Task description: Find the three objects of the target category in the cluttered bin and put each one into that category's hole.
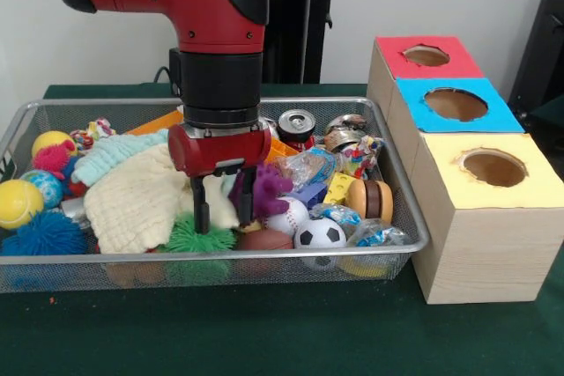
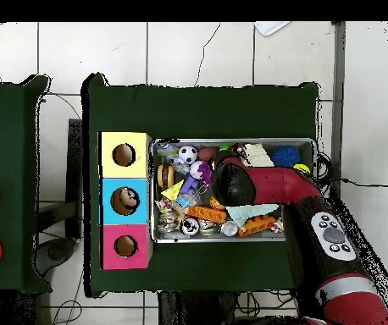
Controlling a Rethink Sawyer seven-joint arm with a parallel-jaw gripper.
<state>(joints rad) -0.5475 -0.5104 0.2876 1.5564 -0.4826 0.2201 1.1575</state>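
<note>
The wire-mesh bin (image 1: 106, 256) is full of toys; it also shows in the overhead view (image 2: 231, 141). My gripper (image 1: 225, 204) reaches down into its middle, fingers apart, over a cream knit cloth (image 1: 132, 200) and a purple toy (image 1: 269, 187). It holds nothing that I can see. Orange pieces show behind the wrist (image 1: 157, 122) and in the overhead view (image 2: 206, 213), but I cannot tell whether they are the soft orange-tan things. The red-topped hole (image 1: 426, 55) is on the far end of the wooden box (image 2: 125, 246).
A blue-topped hole (image 1: 456, 104) and a yellow-topped hole (image 1: 493, 167) sit nearer on the same box. In the bin lie a brown football (image 1: 263, 239), a small soccer ball (image 1: 319, 234), a toy burger (image 1: 368, 200), a soda can (image 1: 296, 126), a tennis ball (image 1: 18, 202) and spiky balls (image 1: 44, 233).
</note>
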